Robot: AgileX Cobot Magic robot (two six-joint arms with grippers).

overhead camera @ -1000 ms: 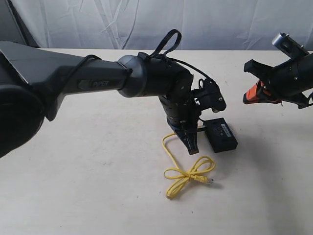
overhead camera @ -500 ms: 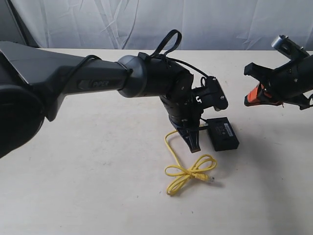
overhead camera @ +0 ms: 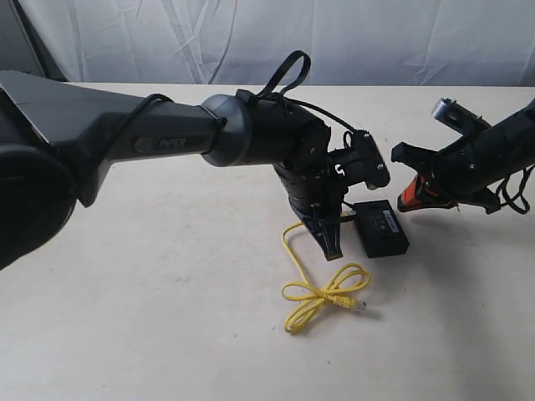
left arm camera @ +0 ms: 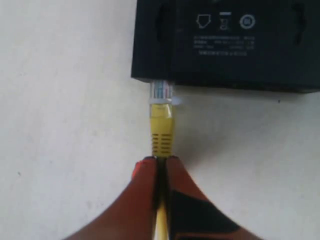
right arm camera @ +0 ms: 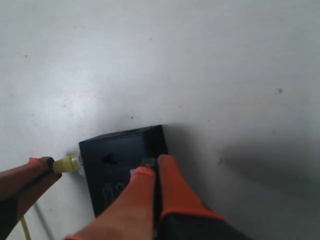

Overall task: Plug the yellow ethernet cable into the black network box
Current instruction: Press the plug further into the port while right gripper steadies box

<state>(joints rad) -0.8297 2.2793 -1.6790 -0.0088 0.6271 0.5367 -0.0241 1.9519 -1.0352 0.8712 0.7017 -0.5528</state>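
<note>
The black network box (overhead camera: 380,227) lies flat on the table, label side up. My left gripper (overhead camera: 328,241) is shut on the yellow ethernet cable (left arm camera: 161,131) just behind its boot. The clear plug (left arm camera: 161,92) meets the box's (left arm camera: 225,40) side edge; how deep it sits I cannot tell. The rest of the cable (overhead camera: 324,294) trails toward the table's front in a tied loop, its other plug lying free. My right gripper (overhead camera: 412,197) hangs shut and empty just right of the box; in the right wrist view its tips (right arm camera: 155,164) hover over the box (right arm camera: 117,160).
The table (overhead camera: 167,317) is pale and bare apart from these things. A white cloth backdrop (overhead camera: 359,42) hangs behind it. The bulky left arm (overhead camera: 167,138) stretches over the table's left half.
My right gripper has moved left and downward, from a little above and right of the box to close beside it. The left gripper and cable stay put; the box shifted slightly early on.
</note>
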